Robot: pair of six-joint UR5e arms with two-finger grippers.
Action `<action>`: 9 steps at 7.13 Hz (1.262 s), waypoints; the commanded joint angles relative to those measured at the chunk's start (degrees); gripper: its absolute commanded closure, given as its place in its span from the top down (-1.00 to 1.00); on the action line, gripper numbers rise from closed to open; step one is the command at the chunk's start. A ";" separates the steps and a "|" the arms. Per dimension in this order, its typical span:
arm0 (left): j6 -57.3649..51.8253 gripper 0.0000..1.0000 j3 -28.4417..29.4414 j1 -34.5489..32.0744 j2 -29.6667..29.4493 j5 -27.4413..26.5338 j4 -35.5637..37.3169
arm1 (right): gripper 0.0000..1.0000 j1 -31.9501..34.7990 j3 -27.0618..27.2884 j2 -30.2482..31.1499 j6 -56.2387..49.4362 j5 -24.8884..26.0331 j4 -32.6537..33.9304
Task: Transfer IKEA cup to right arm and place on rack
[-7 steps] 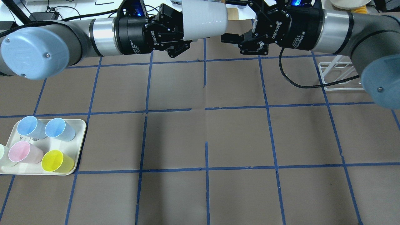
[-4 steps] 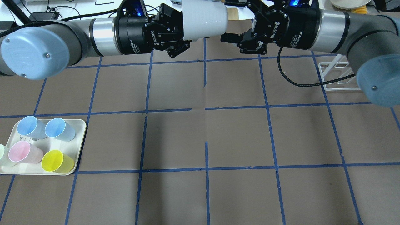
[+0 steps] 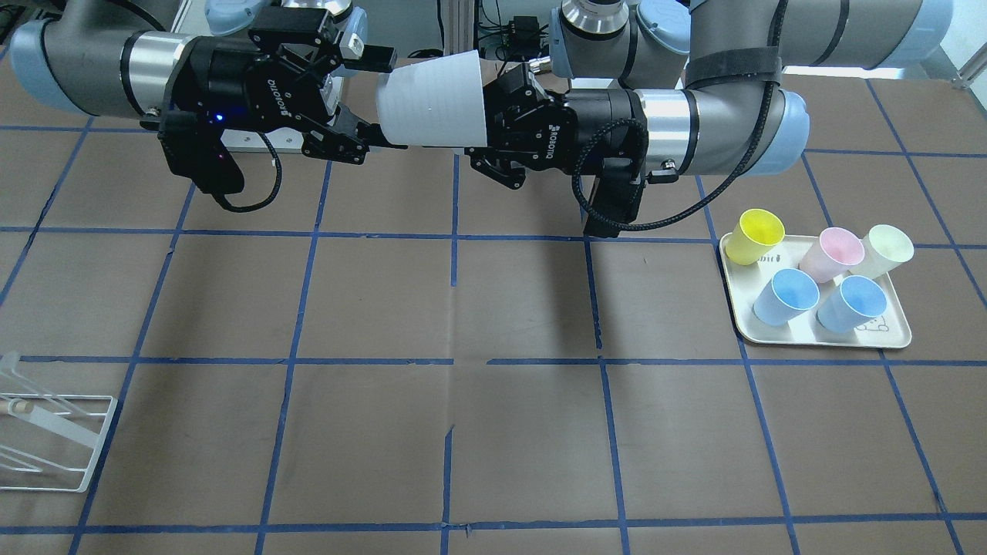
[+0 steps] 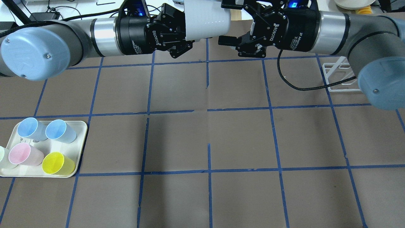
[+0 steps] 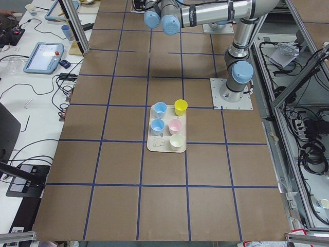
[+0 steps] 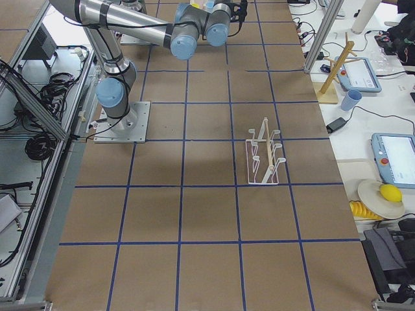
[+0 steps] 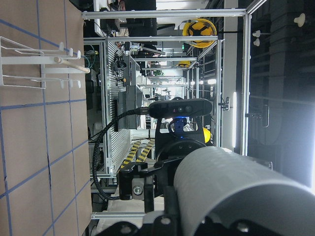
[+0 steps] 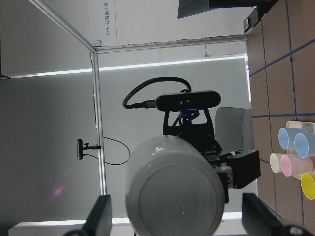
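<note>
Overhead view, read left to right. On the left part of the table point(image 4: 240, 139) lies one cream tray point(image 4: 79, 147) carrying five upright cups. These are two light blue cups point(image 4: 28, 128) side by side, one pink cup point(image 4: 21, 154), one yellow cup point(image 4: 55, 163) and one pale green cup point(image 3: 887, 248). The pale green one is cut by the frame edge overhead and shows whole from the front and from the left. The left arm point(image 4: 79, 34) reaches in level along the far side of the table. The left gripper point(image 4: 183, 28) is clenched on the wide, open end of the single IKEA cup point(image 4: 207, 20). The cup hangs in the air above the far middle of the table, off the surface. It lies on its side, with its long axis level and running left to right in line with both wrists. Its mouth points toward the left gripper and its rounded, closed base points right. Whether the left fingers sit inside or outside the rim cannot be told. The right gripper point(image 4: 225, 22) is released, jaws spread wide, with one finger on each side of the cup's base end. The right wrist view shows a gap between each finger and the cup wall, so there is no contact. The right arm point(image 4: 335, 33) comes in level from the right. Partly covered by it overhead, one white wire rack point(image 6: 264, 159) stands on the table at the far right, well apart from the cup. Count: two arms, two grippers, one IKEA cup, one rack, one tray, five tray cups.
</note>
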State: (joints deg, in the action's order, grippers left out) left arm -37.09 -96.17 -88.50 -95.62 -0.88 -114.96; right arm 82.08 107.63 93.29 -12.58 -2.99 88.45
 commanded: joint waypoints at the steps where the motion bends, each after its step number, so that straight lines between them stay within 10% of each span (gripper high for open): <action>1: 0.00 -1.00 0.01 0.00 0.00 0.00 0.00 | 0.81 0.01 -0.22 0.05 0.37 -0.09 0.41; 6: 0.00 -1.00 0.10 0.00 0.00 0.00 0.00 | 0.70 0.01 -0.14 -0.31 0.37 -0.17 4.18; 9: 0.00 -1.00 0.19 0.00 0.00 0.00 0.00 | 0.19 0.01 -0.14 -0.39 0.37 -0.17 4.28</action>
State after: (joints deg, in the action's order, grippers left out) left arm -37.09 -96.02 -88.50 -95.62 -0.85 -114.95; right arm 82.09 107.50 92.94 -12.22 -3.15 92.67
